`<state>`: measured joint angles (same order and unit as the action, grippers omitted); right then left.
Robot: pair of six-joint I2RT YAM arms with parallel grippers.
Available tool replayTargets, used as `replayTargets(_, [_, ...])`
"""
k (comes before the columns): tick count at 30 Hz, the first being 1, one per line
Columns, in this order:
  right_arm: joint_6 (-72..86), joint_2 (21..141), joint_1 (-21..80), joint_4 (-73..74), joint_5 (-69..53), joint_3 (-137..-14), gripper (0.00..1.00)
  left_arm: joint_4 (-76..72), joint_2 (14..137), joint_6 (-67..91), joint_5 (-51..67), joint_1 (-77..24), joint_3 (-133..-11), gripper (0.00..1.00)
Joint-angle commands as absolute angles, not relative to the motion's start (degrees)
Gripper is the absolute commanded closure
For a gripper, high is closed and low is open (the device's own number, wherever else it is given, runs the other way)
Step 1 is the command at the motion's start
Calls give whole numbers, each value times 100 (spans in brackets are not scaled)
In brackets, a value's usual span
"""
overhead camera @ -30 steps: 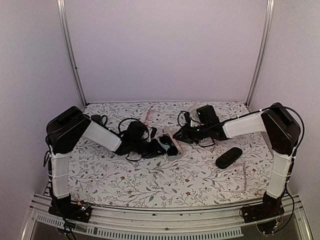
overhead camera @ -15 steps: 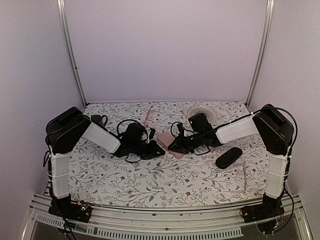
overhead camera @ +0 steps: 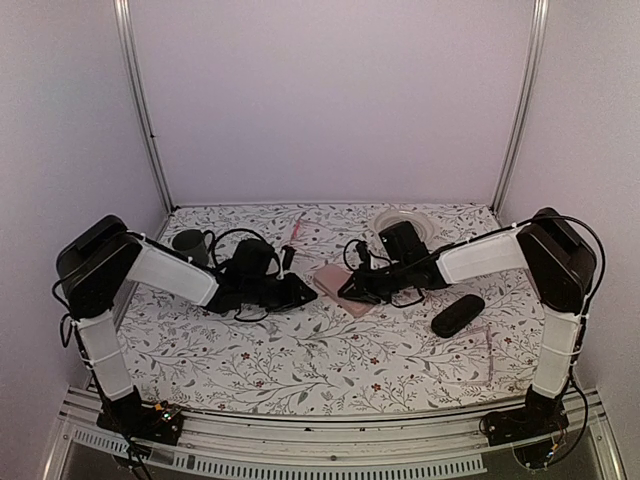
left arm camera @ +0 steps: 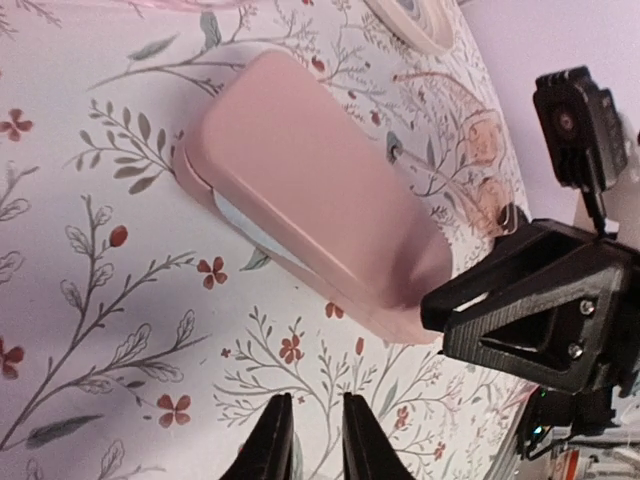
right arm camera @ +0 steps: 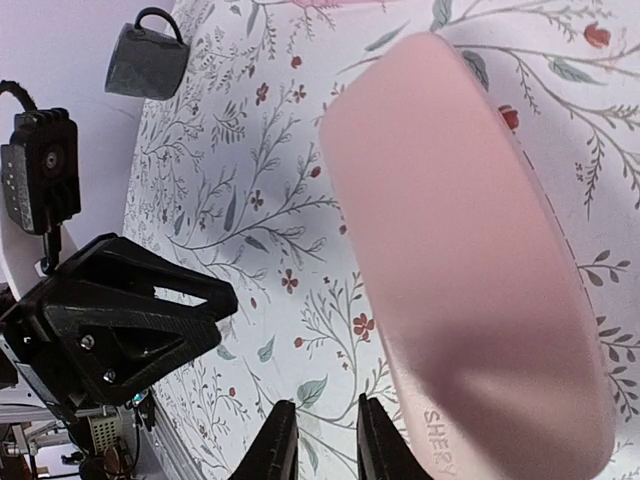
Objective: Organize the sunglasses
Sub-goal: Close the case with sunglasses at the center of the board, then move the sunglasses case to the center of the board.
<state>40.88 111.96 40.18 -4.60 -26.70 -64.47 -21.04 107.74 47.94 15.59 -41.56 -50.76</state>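
Honestly, the sunglasses were nowhere to be seen in any of my views. My best guess was that they lay inside the closed pink case (left arm camera: 310,200) in the middle of the worktop (overhead camera: 330,370), but I could not tell. My left claw (left arm camera: 312,445) hovered low just short of that case, its jaws drawn to a narrow slit with nothing between them. My right claw (right arm camera: 322,445) sat just beside the case's other end, equally near-closed and equally empty.

The trouble I saw was crowding. Both claws pointed at each other across one small object. A careless advance by either could knock plastic against plastic, or send the case sliding over the covering. A white strip showed along the case's seam on my left claw's side. I judged the lid might not be fully down, and a sideways nudge could pop it and spill whatever it held. The shell also looked poor to pinch: jaws this narrow would have to widen first, and rounded walls tend to squirt out.

The case was a smooth, matte, rounded oblong with faint embossed lettering near one end. The worktop wore a pale covering printed with sprigs and small red flowers. My claws were angular black pieces with triangular cut-outs. Off to the right lay a smooth black oval case (overhead camera: 458,315), and pale pink clear glasses (left arm camera: 470,130) showed thin and wiry beyond.
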Motion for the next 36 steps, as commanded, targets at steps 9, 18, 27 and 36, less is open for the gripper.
replayTargets(9, [2946, 10242, 4022, 1022, -1268, -7309, 70, -214, 8171, 3743, -301, -4117, -4385, 37])
replayTargets(18, [2771, 10832, 4022, 1485, -888, -7884, 26, 1986, 5916, 3425, -1583, -4069, -4319, 1])
replayTargets(27, [2906, 11581, 4040, 1717, -999, -8235, 4, 4238, 4567, 3513, -1809, -4093, -4734, 1])
replayTargets(36, [2887, 12336, 4301, 2090, -1221, -8761, 10, 4372, 3877, 3082, -1179, -4087, -4926, 1])
